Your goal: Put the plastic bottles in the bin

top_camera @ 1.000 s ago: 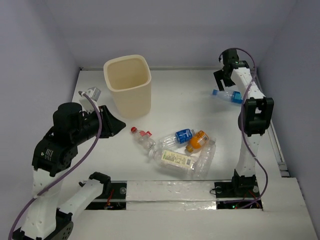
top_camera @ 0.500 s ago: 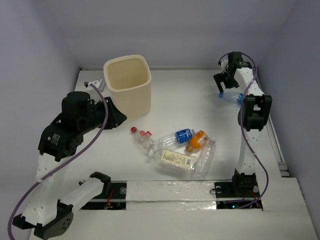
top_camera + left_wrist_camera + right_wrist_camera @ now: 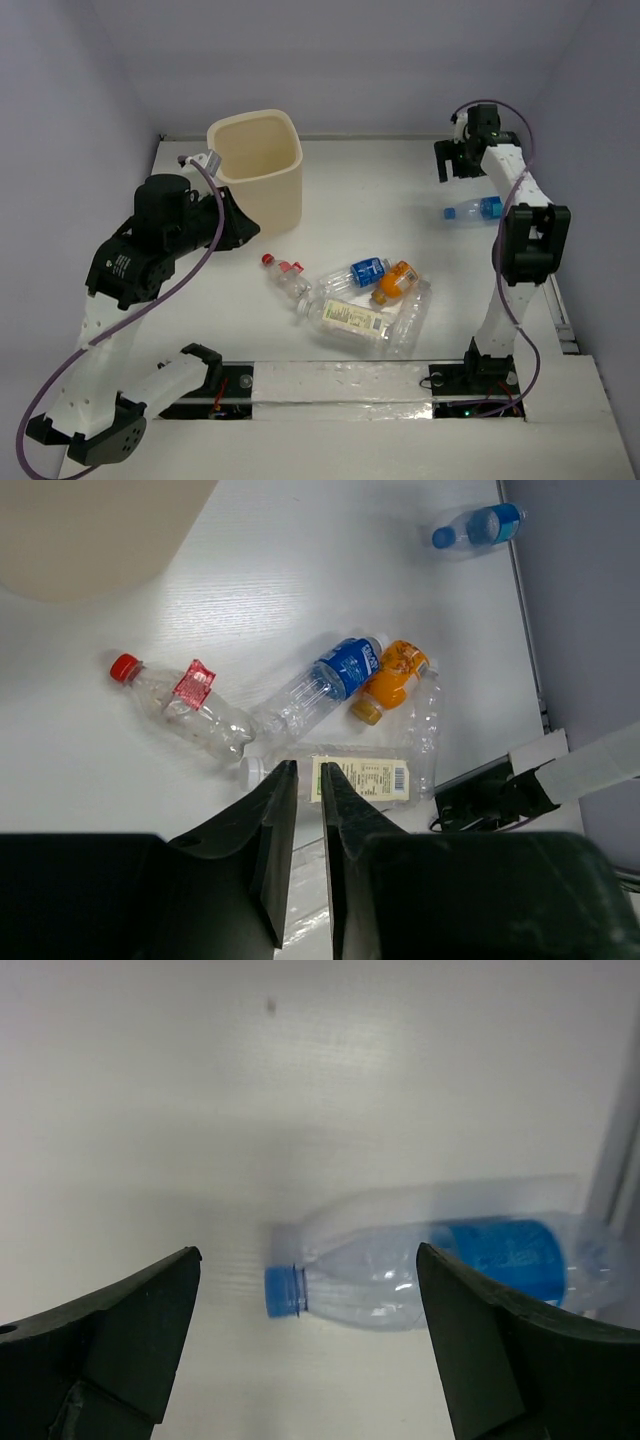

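Right gripper (image 3: 305, 1252) is spread wide and empty, hovering over a blue-labelled bottle (image 3: 440, 1265) that lies on its side by the table's (image 3: 380, 190) right edge. Left gripper (image 3: 307, 770) has its fingers nearly together, holding nothing, near the bin (image 3: 265, 200). Five bottles (image 3: 350, 318) are clustered mid-table, outside the bin.

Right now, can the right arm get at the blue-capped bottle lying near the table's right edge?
Probably yes: the right gripper hangs open directly above the bottle, with nothing between them.

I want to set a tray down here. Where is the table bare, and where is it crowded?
Bare: the far middle, between the bin and the lone bottle by the right edge. Crowded: the near middle, where five bottles lie bunched together.
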